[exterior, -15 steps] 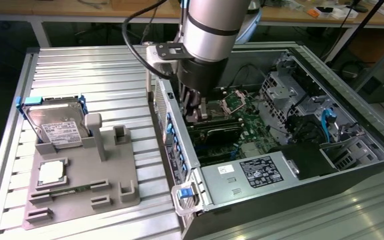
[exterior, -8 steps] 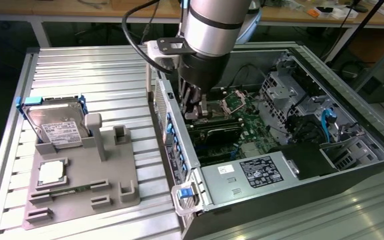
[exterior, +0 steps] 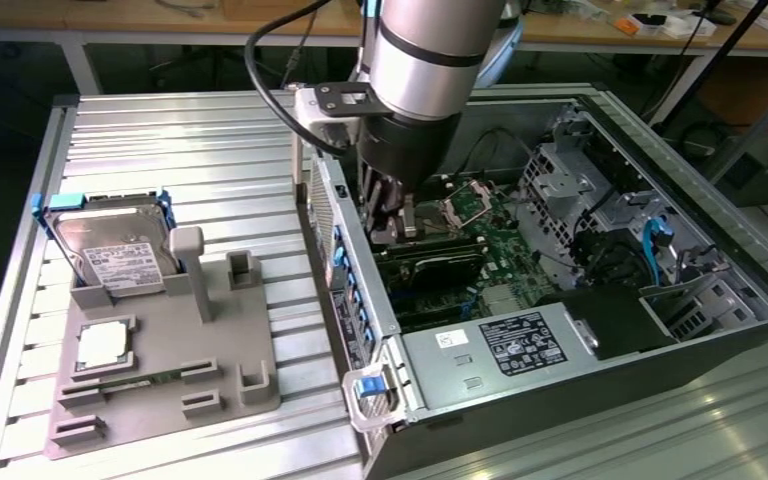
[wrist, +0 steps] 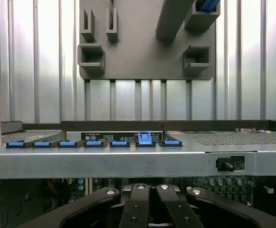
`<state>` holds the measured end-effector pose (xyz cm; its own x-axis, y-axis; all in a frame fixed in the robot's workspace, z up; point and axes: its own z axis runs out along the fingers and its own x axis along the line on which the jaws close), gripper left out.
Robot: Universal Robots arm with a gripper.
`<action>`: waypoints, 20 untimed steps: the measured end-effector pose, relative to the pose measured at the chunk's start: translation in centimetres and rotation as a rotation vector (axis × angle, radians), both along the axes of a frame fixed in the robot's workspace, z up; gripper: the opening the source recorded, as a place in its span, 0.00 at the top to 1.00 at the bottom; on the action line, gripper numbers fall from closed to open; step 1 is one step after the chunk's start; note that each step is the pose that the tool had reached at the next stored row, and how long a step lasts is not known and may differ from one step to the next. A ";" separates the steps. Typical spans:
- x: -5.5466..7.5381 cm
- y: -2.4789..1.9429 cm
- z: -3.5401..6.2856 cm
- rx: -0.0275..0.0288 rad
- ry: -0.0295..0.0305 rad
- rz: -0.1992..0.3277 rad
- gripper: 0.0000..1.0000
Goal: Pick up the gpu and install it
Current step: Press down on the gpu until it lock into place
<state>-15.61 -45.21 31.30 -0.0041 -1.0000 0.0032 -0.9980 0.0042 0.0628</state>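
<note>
Ext. view, L to R, ref = PC case (exterior: 704,330): hard drive (exterior: 115,250) upright in grey fixture (exterior: 157,390) and CPU chip (exterior: 101,343) flat on it, both well left of case on ribbed surface (exterior: 157,140). Gripper (exterior: 395,225) lowered inside case over motherboard (exterior: 491,250), just inside its left wall. GPU (exterior: 427,262) on edge directly under gripper; gripper together
</note>
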 end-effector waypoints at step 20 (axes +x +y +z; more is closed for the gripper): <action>0.8 -0.06 -1.15 0.0007 -0.0003 -0.001 0.89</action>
<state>-14.84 -45.28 30.15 -0.0048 -1.0000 0.0025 -0.9980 0.0050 0.0626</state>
